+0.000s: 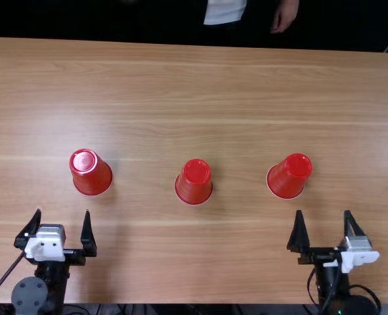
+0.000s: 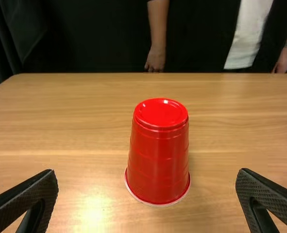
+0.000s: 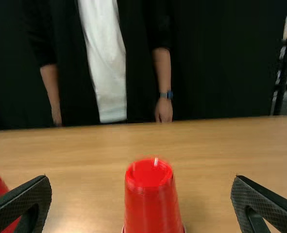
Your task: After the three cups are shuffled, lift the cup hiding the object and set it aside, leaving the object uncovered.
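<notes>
Three red plastic cups are set upside down in a row across the light brown wooden surface [image 1: 194,85], well apart from one another. The left cup [image 1: 90,173] is placed just beyond the left gripper [image 1: 62,213], the right cup [image 1: 289,176] just beyond the right gripper [image 1: 322,213], and the middle cup [image 1: 194,182] is found between the two, slightly nearer the table's near edge than its neighbours. Each cup is rested on its rim with its closed base turned upward. Under which cup the object is hidden cannot be told.

Both arms are positioned at the near edge of the surface. The left gripper is held with its two flat black fingers [image 2: 26,199] spread wide apart, and nothing is clamped between them; the left cup is seen standing upright in the gap ahead of them, untouched. In the same wrist view a sliver of the middle cup's rim is caught at the edge. The right gripper is likewise held wide apart, with nothing gripped; in its wrist view the right cup is framed between the fingers [image 3: 24,201], apart from both, and part of the middle cup is seen behind one finger.
</notes>
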You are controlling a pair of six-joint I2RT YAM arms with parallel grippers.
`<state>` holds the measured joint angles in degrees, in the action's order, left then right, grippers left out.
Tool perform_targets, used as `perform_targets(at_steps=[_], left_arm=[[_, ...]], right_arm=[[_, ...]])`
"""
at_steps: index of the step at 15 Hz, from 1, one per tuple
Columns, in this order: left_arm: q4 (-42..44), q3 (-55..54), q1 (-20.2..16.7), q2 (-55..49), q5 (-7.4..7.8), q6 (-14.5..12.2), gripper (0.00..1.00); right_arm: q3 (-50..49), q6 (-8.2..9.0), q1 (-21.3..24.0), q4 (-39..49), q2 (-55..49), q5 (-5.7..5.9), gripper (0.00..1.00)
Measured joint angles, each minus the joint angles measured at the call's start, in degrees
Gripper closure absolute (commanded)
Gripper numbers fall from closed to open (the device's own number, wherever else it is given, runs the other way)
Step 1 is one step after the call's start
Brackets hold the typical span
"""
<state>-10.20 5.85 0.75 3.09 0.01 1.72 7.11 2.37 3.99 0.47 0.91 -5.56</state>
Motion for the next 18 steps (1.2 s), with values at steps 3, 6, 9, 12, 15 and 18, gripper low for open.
perform_targets(at_steps=[3,6,9,12,15,18], left_arm=[[-7.2,16.0,0.0,11.4,0.02,0.0,0.0],[-21.1,33.0,0.0,21.6,0.02,0.0,0.0],[-30.9,45.7,0.0,30.9,-0.09,0.0,0.0],[-44.0,58.4,0.0,41.4,-0.59,0.0,0.0],[-52.9,68.6,0.0,49.2,-0.9,0.0,0.0],[-62.2,77.9,0.0,56.0,-0.92,0.0,0.0]], right_arm=[[10.7,-2.36,0.6,-1.8,9.2,0.0,0.0],[21.6,-4.81,0.6,-12.2,19.1,0.0,0.0],[33.9,-6.05,0.5,-22.6,28.0,0.0,0.0],[45.3,-7.17,0.6,-34.4,38.6,0.02,0.0],[52.9,-7.48,0.5,-41.9,46.3,0.02,0.0],[60.0,-7.58,0.5,-51.5,53.1,0.0,0.0]])
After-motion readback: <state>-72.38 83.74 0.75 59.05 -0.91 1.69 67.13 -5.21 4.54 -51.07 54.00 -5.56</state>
